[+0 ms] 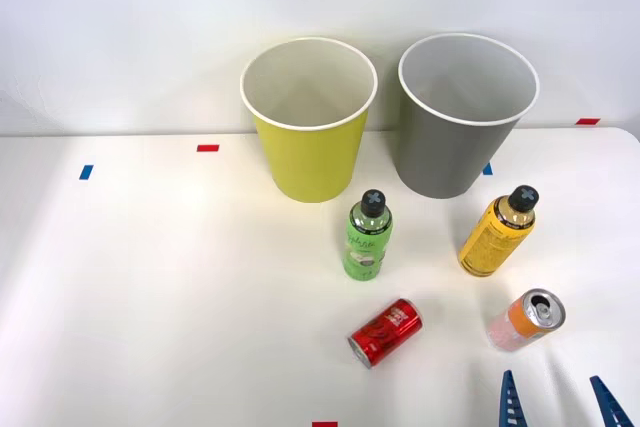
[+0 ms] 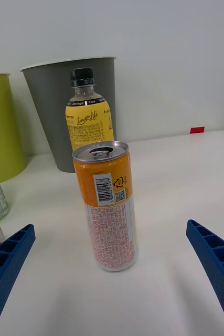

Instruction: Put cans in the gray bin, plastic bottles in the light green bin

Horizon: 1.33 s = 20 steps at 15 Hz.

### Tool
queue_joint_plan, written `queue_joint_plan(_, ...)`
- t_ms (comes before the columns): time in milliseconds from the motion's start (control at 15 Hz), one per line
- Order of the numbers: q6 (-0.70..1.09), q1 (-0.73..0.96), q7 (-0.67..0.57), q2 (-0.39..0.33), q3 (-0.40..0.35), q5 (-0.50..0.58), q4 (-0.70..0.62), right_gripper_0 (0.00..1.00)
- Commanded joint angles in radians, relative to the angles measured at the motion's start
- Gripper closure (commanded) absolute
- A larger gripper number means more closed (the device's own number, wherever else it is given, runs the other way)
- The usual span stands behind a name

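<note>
The pale pink can (image 1: pixel 527 320) with an orange band stands upright at the near right, just ahead of my open right gripper (image 1: pixel 560 405). In the right wrist view this can (image 2: pixel 107 205) sits centred ahead of the two blue fingers (image 2: pixel 7 262), apart from both. The red can (image 1: pixel 385 332) lies on its side to its left. Behind the pink can stands the yellow-orange bottle (image 1: pixel 497 232) (image 2: pixel 89 123). The green bottle (image 1: pixel 367 237) stands mid-table. At the back are the light green bin (image 1: pixel 310 162) and, to its right, the gray bin (image 1: pixel 440 162) (image 2: pixel 54 105).
Small red and blue tape marks (image 1: pixel 207 148) dot the white table near the back and the front edge. A white wall rises behind the bins. The table's left half holds nothing but tape marks.
</note>
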Motion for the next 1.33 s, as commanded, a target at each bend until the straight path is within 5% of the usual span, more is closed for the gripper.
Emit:
queue_joint_plan(67,0.000,0.000,0.000,0.000,0.000,0.000,0.000,0.00)
queue_joint_plan(1333,0.000,0.000,0.000,0.000,0.000,0.000,0.000,0.00)
